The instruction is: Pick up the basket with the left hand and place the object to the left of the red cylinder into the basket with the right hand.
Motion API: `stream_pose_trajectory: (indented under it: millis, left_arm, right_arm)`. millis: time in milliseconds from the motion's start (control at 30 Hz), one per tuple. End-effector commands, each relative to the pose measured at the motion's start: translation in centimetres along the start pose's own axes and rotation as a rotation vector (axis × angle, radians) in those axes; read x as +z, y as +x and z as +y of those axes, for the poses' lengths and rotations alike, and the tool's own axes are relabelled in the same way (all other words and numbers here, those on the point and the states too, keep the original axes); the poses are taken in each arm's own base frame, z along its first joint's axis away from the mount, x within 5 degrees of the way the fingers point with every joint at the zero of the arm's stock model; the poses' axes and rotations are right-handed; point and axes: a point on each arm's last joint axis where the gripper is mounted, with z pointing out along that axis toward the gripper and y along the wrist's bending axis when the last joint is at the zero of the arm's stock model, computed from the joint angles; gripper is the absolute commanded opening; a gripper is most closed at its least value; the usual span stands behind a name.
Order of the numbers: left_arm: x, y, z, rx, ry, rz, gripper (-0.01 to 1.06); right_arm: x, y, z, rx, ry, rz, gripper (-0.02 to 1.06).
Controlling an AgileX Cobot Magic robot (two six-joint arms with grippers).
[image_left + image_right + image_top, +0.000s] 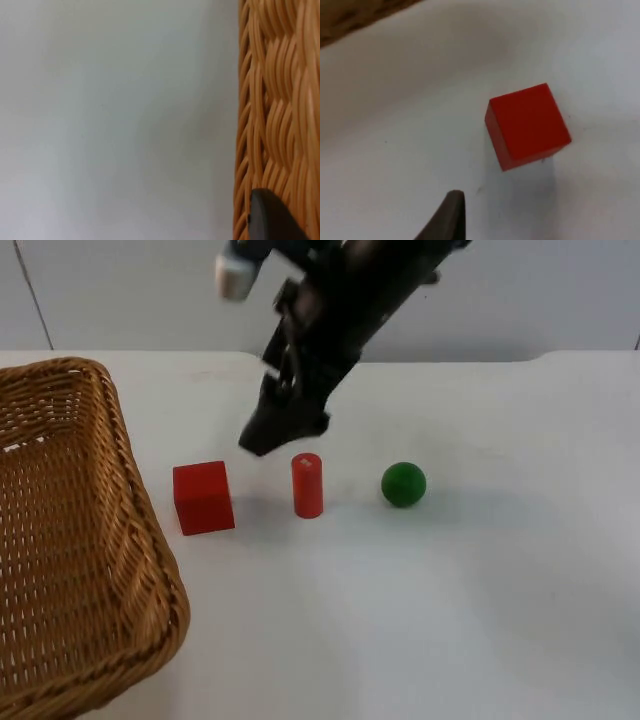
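A red cube (203,497) lies on the white table just left of the upright red cylinder (307,484). A green ball (404,484) sits to the cylinder's right. My right gripper (284,434) hangs open just behind and above the gap between cube and cylinder, nothing in it. In the right wrist view the red cube (527,125) lies ahead of one black fingertip (449,216). The wicker basket (70,540) looms large and tilted at the left. In the left wrist view its woven rim (275,100) is pinched by a black fingertip (270,220) of my left gripper.
The white table (480,590) runs open to the right and in front of the three objects. The grey partition wall (540,290) closes the back. The basket's near corner (165,610) overhangs the table close to the cube.
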Motion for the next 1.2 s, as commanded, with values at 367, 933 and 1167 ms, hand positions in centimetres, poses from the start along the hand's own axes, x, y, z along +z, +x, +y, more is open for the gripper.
stream_pose_trajectory:
  millis: [367, 933, 1167]
  left_arm:
    - [-0.1, -0.1, -0.1, -0.031, 0.016, -0.015, 0.0]
    - [-0.1, -0.1, -0.1, -0.03, 0.013, -0.017, 0.0]
    - [-0.1, 0.0, -0.1, -0.03, 0.016, -0.013, 0.0]
  right_arm:
    - [9.1, 0.0, 0.8, -0.107, 0.009, -0.049, 0.98]
    - [8.9, -1.2, -0.1, -0.015, 0.104, -0.109, 0.0]
    - [0.4, -3.9, -1.6, 0.12, 0.159, -0.042, 0.0]
